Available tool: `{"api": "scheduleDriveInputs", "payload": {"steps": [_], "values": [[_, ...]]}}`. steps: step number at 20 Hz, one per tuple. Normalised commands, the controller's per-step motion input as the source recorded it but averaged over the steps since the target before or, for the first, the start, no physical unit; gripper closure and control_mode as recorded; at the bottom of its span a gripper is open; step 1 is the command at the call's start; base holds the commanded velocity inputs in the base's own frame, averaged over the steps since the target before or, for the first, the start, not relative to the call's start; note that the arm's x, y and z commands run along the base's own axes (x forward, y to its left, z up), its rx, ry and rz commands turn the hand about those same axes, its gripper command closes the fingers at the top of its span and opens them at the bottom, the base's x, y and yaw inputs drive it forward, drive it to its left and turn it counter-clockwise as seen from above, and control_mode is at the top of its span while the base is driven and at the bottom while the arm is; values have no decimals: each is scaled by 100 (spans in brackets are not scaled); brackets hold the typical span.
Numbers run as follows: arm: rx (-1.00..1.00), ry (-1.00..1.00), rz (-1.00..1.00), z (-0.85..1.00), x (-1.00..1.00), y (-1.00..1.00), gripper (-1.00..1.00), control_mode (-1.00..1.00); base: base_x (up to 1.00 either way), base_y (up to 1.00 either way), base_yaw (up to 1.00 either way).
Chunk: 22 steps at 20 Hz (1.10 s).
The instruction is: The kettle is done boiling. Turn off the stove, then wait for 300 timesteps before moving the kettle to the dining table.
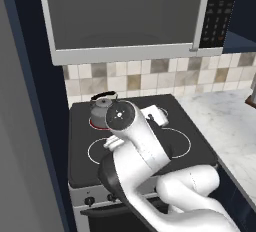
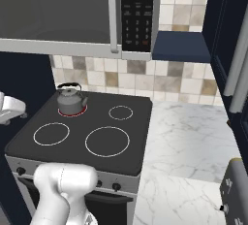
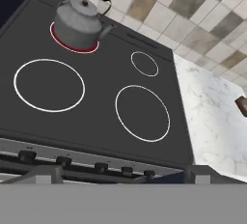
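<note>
The kettle [image 1: 102, 107] [image 2: 71, 100] [image 3: 79, 20] is small and grey with a black arched handle. It stands upright on the back left burner of the stove [image 1: 192, 128] [image 2: 143, 117] [image 3: 106, 68], and that burner's ring glows red. The other rings are white. Black knobs [image 3: 62, 161] [image 2: 116, 186] line the silver front panel. My gripper [image 3: 123, 174] hovers above the stove's front edge, well short of the kettle. It is open, fingertips [image 3: 48, 174] wide apart and nothing between them. The dining table is out of view.
A microwave [image 1: 130, 16] [image 2: 58, 10] hangs over the stove. A marble counter [image 1: 227, 118] [image 2: 186, 141] runs to the right, with a silver appliance [image 2: 236, 190] near its front. A dark navy panel [image 1: 30, 126] stands to the left.
</note>
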Motion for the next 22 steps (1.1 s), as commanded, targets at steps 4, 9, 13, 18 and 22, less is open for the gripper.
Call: {"api": "scheduleDriveInputs", "payload": {"steps": [4,9,13,18,22], "values": [[-5,-8,0,-31,-42,3,-100,-100,0,0,0],[-10,-11,3,-34,-35,11,-100,-100,0,0,0],[-11,-13,5,-35,-30,12,-100,-100,0,0,0],[-8,-9,4,-40,-22,2,-100,-100,0,0,0],[-7,-7,5,-43,-17,1,-100,-100,0,0,0]]}}
